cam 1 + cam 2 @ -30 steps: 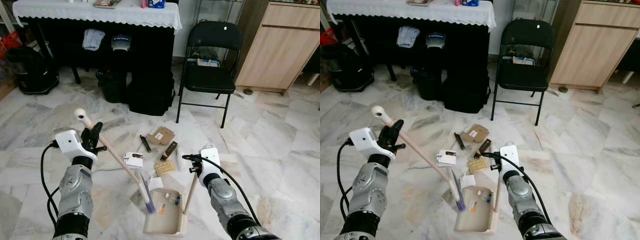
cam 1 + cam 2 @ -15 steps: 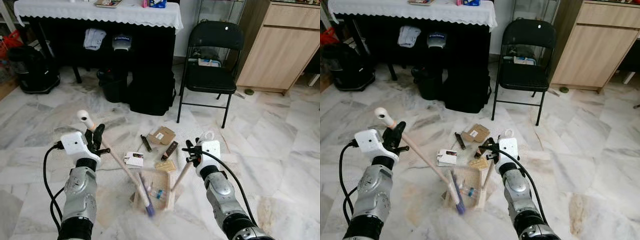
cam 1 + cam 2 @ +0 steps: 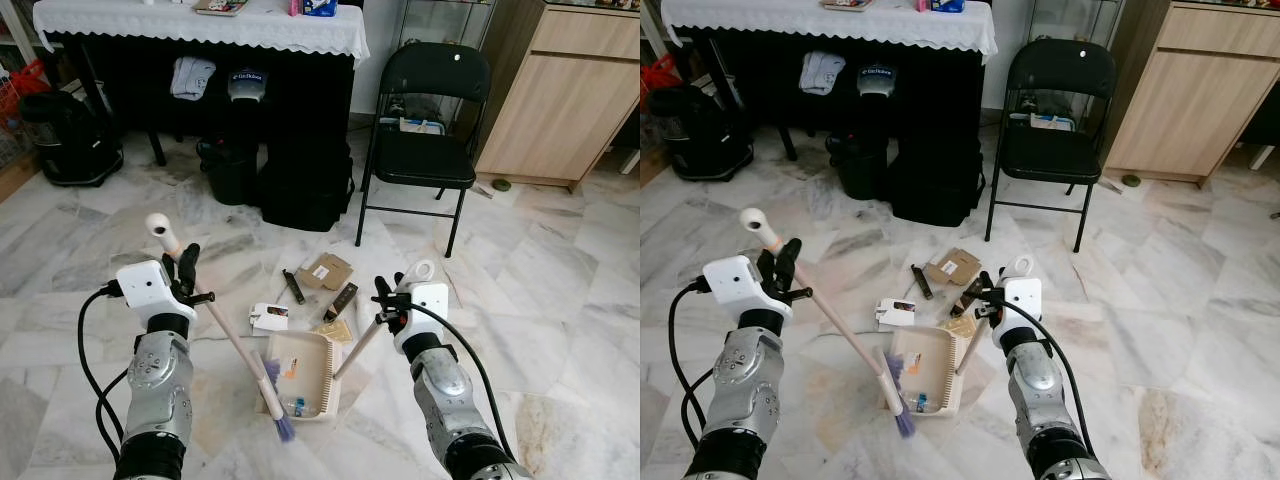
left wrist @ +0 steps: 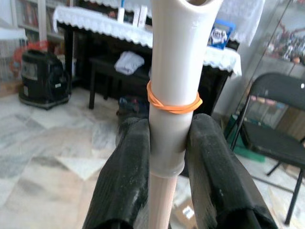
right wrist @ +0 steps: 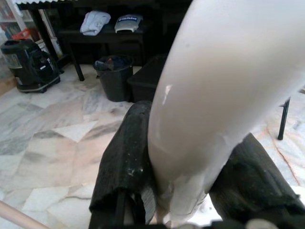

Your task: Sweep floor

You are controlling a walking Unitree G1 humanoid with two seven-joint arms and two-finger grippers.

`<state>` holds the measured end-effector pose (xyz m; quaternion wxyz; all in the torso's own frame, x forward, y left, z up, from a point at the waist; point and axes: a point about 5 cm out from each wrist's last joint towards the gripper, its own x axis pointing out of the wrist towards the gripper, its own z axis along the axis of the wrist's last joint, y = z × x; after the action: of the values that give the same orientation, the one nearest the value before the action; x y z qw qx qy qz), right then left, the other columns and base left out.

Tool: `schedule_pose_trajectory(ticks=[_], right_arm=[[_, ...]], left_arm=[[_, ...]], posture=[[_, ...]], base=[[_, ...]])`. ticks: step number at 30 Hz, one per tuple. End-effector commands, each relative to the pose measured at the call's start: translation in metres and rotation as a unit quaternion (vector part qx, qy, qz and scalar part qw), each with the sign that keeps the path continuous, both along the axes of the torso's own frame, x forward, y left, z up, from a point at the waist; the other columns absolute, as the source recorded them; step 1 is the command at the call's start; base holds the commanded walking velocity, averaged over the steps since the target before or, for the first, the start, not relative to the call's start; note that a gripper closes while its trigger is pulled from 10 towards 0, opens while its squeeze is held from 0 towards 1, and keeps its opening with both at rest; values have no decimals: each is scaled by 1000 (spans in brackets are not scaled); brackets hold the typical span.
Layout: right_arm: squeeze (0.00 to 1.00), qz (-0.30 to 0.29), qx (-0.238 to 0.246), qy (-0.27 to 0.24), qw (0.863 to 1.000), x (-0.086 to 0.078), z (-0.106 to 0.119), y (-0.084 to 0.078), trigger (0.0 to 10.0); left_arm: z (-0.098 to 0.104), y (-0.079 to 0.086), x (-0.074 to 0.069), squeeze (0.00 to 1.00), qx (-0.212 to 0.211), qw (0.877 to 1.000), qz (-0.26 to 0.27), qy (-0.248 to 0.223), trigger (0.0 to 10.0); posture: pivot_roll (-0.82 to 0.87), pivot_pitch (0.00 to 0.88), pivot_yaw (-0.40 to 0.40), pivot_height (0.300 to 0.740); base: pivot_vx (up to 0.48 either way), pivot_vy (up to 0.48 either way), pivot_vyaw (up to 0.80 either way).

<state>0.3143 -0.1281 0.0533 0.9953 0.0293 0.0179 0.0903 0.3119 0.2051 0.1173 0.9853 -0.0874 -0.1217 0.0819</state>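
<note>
Left hand [image 3: 186,268] grasps the broom [image 3: 232,340] near its white top; bristles touch the floor [image 3: 560,300] at the dustpan's [image 3: 298,374] 7 o'clock edge. Right hand [image 3: 387,297] clenches the dustpan handle [image 3: 358,346]. Scraps [image 3: 318,285] lie at the pan's 12 o'clock.

Left claw [image 3: 186,275] clamped on broom [image 3: 215,325] handle, bristles at dustpan [image 3: 298,373] edge; right claw [image 3: 385,305] grips dustpan handle, litter [image 3: 322,271] on marble floor [image 3: 560,300] beyond.
</note>
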Motion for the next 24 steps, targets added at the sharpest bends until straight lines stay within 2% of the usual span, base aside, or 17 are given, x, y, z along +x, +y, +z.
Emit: schedule_pose_trajectory(ticks=[1, 5, 8, 13, 18, 24], right_arm=[[0, -8, 20, -52, 998, 10, 22, -1, 10000], [0, -8, 22, -52, 998, 12, 24, -2, 10000], [0, -7, 25, -54, 998, 14, 26, -1, 10000], [0, -5, 26, -55, 998, 15, 28, 1, 10000], [0, -19, 19, -71, 997, 18, 35, -3, 10000], [0, -21, 13, -79, 997, 17, 37, -8, 10000]], left_arm=[[29, -1, 6, 0, 11, 998, 4, -58, 10000], [39, 2, 8, 0, 16, 997, 17, -77, 10000], [57, 11, 10, 0, 19, 993, 43, -107, 10000], [62, 11, 12, 0, 31, 993, 39, -110, 10000], [36, -17, 9, 0, 86, 993, -58, -58, 10000], [27, -20, 6, 0, 85, 994, -59, -46, 10000]], posture=[[25, 0, -52, 740], [27, 0, -53, 740], [28, 0, -52, 740], [31, 0, -49, 740], [16, 0, -46, 740], [12, 0, -48, 740]], base=[[0, 0, 0], [0, 0, 0], [0, 0, 0], [0, 0, 0], [0, 0, 0], [0, 0, 0]])
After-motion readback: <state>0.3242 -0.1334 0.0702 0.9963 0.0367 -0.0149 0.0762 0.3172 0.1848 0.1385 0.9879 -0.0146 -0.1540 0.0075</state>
